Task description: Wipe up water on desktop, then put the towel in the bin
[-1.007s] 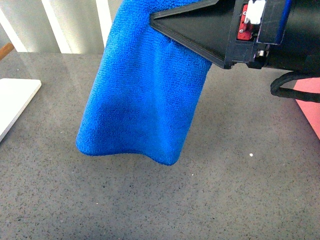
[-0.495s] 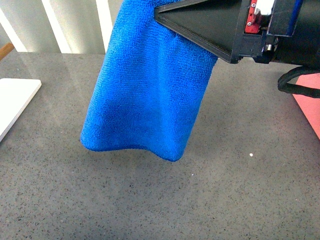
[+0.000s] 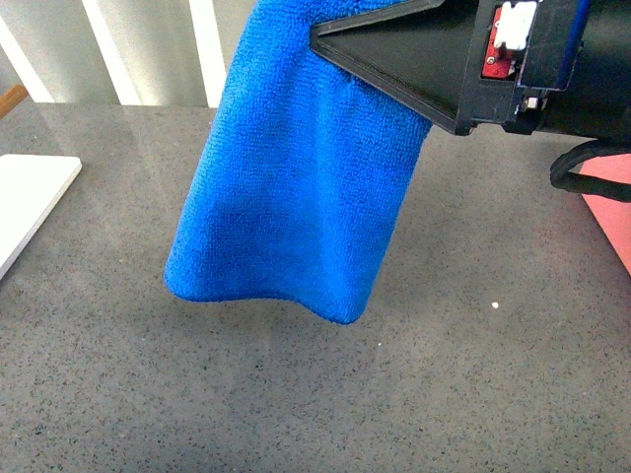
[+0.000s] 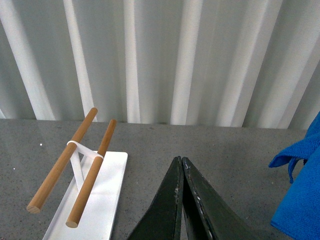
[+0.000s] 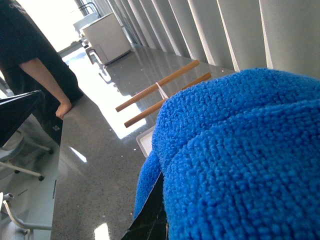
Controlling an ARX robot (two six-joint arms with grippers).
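Front view: the towel (image 3: 296, 187) is bright blue and fuzzy, and hangs as one long, folded fall of cloth from the top of the picture. Its lower hem curves in a soft wave and seems to hang just clear of the desktop (image 3: 444, 384), a glossy speckled grey slab. The right gripper (image 3: 330, 37) reaches in from the upper right. One black wedge-shaped finger lies across the near face of the cloth, the other is hidden behind it, and the towel hangs pinched between them. The salmon-pink bin (image 3: 609, 212) shows at the right edge, well apart from the towel. A flat white board (image 3: 30, 197) lies at the left edge

Left wrist view: the left gripper (image 4: 179, 161) has its two dark fingers pressed together, with nothing between them, above the desktop (image 4: 235, 150). A rumpled blue edge of the towel (image 4: 300, 195) shows to its right. On the left, the white board (image 4: 102, 195) carries two wooden rods (image 4: 65, 160)

Right wrist view: the towel (image 5: 240, 160) fills most of the picture, its looped pile plain to see, and it covers the gripper apart from a black sliver of one finger (image 5: 150, 222). How wide the fingers stand cannot be told here
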